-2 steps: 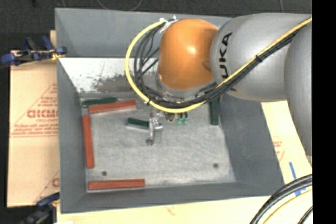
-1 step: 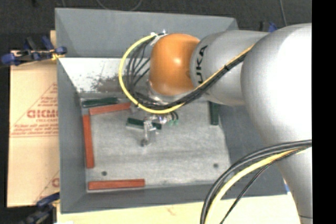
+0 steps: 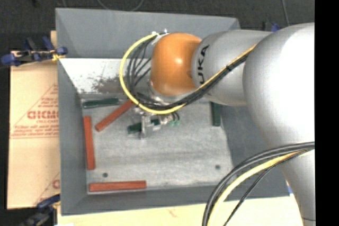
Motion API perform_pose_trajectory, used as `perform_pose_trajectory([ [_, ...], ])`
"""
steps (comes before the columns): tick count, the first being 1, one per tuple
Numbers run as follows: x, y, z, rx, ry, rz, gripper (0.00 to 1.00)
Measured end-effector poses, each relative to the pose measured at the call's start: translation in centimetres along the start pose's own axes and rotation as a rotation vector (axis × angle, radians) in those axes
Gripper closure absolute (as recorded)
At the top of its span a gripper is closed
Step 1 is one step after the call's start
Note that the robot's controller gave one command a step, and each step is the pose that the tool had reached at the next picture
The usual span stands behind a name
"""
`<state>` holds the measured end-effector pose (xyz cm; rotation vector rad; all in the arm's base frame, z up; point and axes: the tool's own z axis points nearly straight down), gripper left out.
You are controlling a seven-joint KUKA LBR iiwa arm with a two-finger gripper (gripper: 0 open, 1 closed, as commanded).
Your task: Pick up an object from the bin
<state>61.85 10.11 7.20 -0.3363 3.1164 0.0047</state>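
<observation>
Pincer (image 3: 150, 125) sits low over the bin (image 3: 169, 162) floor, left of centre, its opening not discernible; the nearest thing, a dark green bar partly hidden under it, looks light, stiff and smooth, best gripped across its narrow width at mid-length.

"UKA" lettering on the arm (image 3: 229, 67)

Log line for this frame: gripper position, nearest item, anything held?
gripper: down at bin centre | nearest: dark green bar, right at it | held: cannot tell | rest: long red bar by left wall
</observation>
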Motion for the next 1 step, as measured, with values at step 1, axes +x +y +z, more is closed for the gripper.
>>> perform_pose_trajectory([
  [1,-2.0,2.06,-13.26,0.004,-0.007,-0.069,1.0],
])
